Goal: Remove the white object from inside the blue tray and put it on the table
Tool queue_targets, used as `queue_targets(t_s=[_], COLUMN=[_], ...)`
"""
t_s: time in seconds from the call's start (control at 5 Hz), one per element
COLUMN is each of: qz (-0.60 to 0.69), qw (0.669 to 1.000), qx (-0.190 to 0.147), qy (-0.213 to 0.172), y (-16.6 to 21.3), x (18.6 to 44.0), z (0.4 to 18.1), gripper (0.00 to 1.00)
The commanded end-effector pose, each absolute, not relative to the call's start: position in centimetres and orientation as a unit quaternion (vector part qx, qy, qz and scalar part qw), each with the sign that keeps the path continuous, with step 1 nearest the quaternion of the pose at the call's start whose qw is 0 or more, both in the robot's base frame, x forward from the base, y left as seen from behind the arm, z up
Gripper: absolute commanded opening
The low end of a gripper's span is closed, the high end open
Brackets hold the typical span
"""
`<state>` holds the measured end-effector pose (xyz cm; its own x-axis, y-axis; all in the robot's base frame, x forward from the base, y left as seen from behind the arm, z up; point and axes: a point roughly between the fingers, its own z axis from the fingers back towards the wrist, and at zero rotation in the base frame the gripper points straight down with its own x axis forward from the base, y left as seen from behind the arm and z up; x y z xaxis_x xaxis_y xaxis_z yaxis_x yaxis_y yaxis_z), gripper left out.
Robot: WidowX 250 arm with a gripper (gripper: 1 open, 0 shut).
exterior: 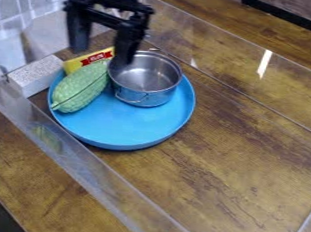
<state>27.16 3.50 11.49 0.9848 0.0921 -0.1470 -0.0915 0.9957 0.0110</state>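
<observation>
The blue tray (142, 129) lies on the dark wood table (243, 154). A whitish grey block (34, 73) lies at the tray's left rim; it looks to be on the table, just outside the rim. My gripper (101, 52) is open and empty. It hangs over the tray's back left edge, above a yellow and red box (92, 59), its fingers (127, 48) pointing down. The block is to its lower left, apart from it.
A steel bowl (145, 79) stands in the tray's back half. A green ribbed object (80, 87) lies on the tray's left side, next to the block. A clear sheet with a raised front edge (88, 168) covers the table.
</observation>
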Motion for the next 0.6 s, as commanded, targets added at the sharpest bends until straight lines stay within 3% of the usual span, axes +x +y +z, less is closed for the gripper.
queue_targets(t_s=[0.0, 0.4], qz=[0.073, 0.091], qw=[0.997, 0.995], qx=[0.007, 0.003], qy=[0.035, 0.034], y=[5.7, 6.6], x=[26.3, 27.3], z=[13.8, 13.1], gripper=[1.00, 1.00])
